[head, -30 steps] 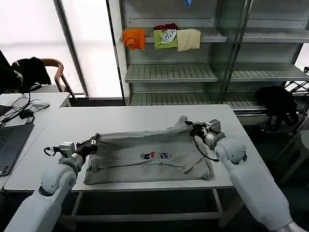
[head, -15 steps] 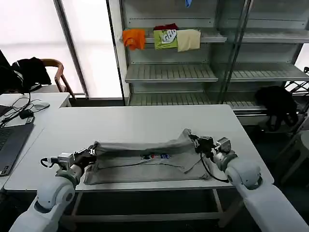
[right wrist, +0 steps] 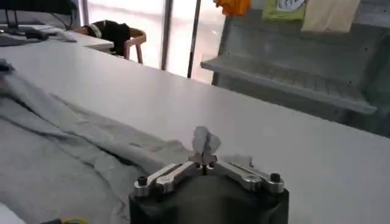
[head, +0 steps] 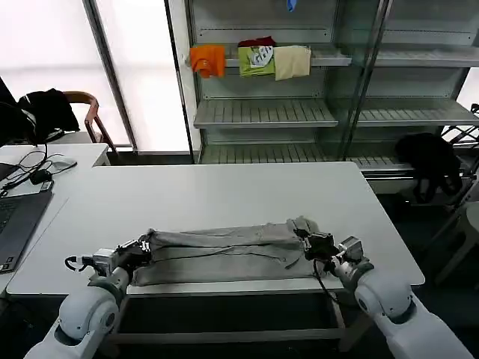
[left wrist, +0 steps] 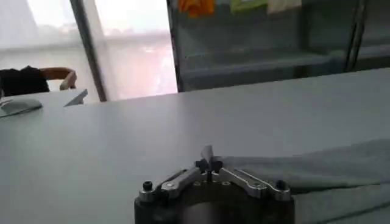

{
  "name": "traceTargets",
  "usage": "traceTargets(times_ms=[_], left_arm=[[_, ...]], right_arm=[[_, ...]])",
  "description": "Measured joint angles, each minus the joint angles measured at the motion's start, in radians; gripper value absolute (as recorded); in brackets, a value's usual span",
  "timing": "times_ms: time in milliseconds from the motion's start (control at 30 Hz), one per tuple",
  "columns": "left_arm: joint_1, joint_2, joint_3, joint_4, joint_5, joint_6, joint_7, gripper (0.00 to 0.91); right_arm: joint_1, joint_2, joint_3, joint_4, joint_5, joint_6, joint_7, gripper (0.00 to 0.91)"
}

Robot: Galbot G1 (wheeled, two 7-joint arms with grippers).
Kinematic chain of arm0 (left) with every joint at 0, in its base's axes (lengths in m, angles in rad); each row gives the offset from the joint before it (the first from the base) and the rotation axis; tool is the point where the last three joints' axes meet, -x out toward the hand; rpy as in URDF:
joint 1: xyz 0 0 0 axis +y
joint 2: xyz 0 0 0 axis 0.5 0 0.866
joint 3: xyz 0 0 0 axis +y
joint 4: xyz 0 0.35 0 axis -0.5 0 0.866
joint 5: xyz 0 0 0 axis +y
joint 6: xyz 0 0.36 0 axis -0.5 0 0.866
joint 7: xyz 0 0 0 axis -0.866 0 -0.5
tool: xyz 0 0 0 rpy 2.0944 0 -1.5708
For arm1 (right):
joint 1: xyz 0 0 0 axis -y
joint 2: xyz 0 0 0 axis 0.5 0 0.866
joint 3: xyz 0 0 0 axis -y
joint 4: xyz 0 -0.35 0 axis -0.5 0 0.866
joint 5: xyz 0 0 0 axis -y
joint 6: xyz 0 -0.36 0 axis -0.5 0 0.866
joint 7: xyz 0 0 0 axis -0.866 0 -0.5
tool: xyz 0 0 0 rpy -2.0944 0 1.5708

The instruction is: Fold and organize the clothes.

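Grey soft fabric, the short-sleeved shirt [head: 221, 253] lies as a long folded band near the front edge of the white counter [head: 224, 194]. The left end effector [head: 140, 249] pinches the shirt's left corner, fingertips pressed together on a tuft of cloth [left wrist: 208, 159]. The right end effector [head: 316, 243] likewise pinches the shirt's right corner [right wrist: 205, 143]. Likely risk: if one side lets go sooner or pulls harder than the other, the folded edge could land crooked or bunch; dragging nearer the counter's front edge could let the shirt slide off.
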Motion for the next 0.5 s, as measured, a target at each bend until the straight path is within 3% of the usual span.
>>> traceTargets(times_ms=[100,133,167,233,267,300,333,500], left_arm=[[0.015,-0.006,0.000,-0.009,0.020,-0.006,-0.009,0.020],[0.020,-0.008,0.000,-0.011,0.026,-0.007,-0.012,0.081],[0.027,-0.009,0.000,-0.011,0.034,-0.009,-0.014,0.272],[0.037,-0.011,0.002,-0.010,0.048,-0.012,-0.017,0.373],[0.040,-0.012,0.003,-0.009,0.056,-0.014,-0.019,0.554],[0.041,-0.012,0.005,-0.007,0.064,-0.016,-0.019,0.695],[0.042,-0.012,0.007,-0.004,0.072,-0.019,-0.019,0.887],[0.035,-0.004,0.019,0.022,0.127,-0.034,-0.012,0.907]], right_arm=[[-0.016,0.000,0.002,0.000,-0.003,0.006,0.007,0.000],[-0.021,0.000,0.003,0.000,-0.004,0.007,0.009,0.000],[-0.026,0.000,0.003,-0.001,-0.005,0.008,0.012,0.000],[-0.033,0.001,0.004,-0.002,-0.005,0.009,0.017,0.000],[-0.035,0.001,0.004,-0.003,-0.005,0.009,0.019,0.030],[-0.038,0.002,0.004,-0.005,-0.005,0.009,0.022,0.151],[-0.040,0.003,0.004,-0.005,-0.005,0.009,0.025,0.907],[-0.054,0.013,0.001,-0.007,-0.006,0.005,0.043,0.907]])
